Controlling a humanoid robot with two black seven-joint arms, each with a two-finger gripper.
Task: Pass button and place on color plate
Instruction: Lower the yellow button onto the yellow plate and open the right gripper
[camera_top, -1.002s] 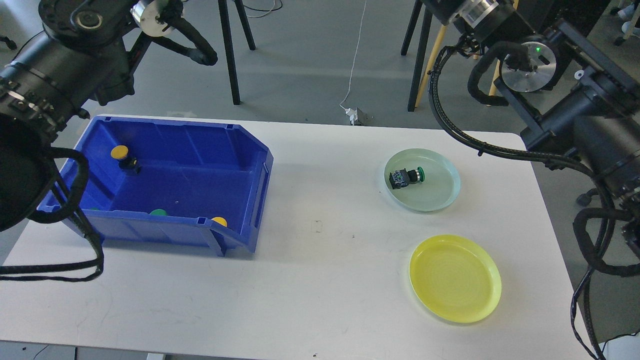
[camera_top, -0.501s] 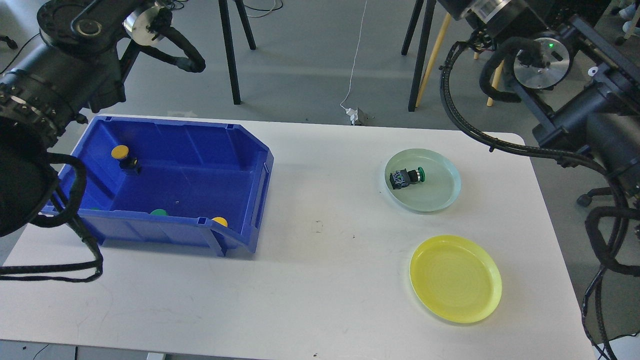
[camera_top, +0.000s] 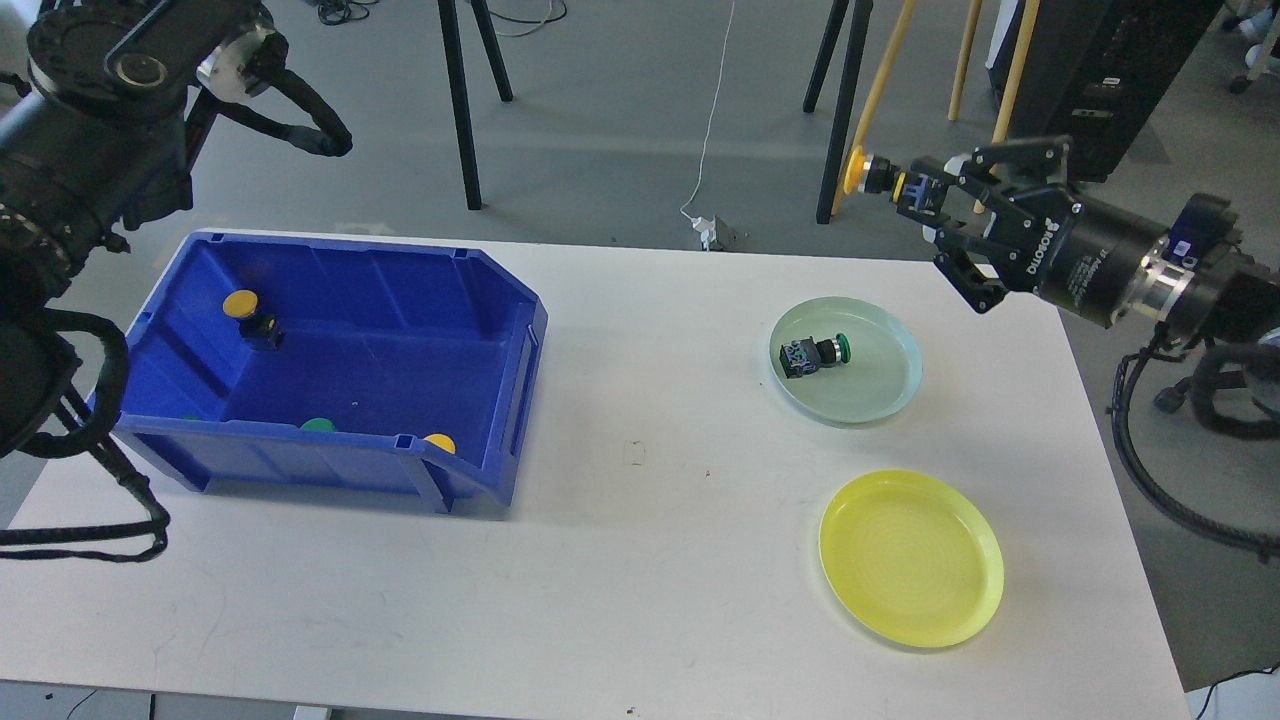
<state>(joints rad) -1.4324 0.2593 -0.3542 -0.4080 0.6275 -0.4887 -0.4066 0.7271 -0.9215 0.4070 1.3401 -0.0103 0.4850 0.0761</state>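
Note:
My right gripper (camera_top: 935, 215) reaches in from the right, above the table's far right edge, and is shut on a yellow button (camera_top: 857, 171) with a black body that sticks out to the left. A pale green plate (camera_top: 880, 388) below it holds a green button (camera_top: 815, 353) lying on its side. A yellow plate (camera_top: 910, 556) lies empty nearer the front. My left arm's upper links show at the top left; its gripper is out of view.
A blue bin (camera_top: 400, 275) stands at the left of the white table (camera_top: 640, 560). It holds a yellow button (camera_top: 245, 308) at its back left, plus a green one (camera_top: 318, 425) and another yellow one (camera_top: 438, 442) by its front wall. Chair legs stand beyond the table.
My right arm has swung so its gripper, holding the yellow button, has come into view above the table's far right. The left arm has moved a little down and left.

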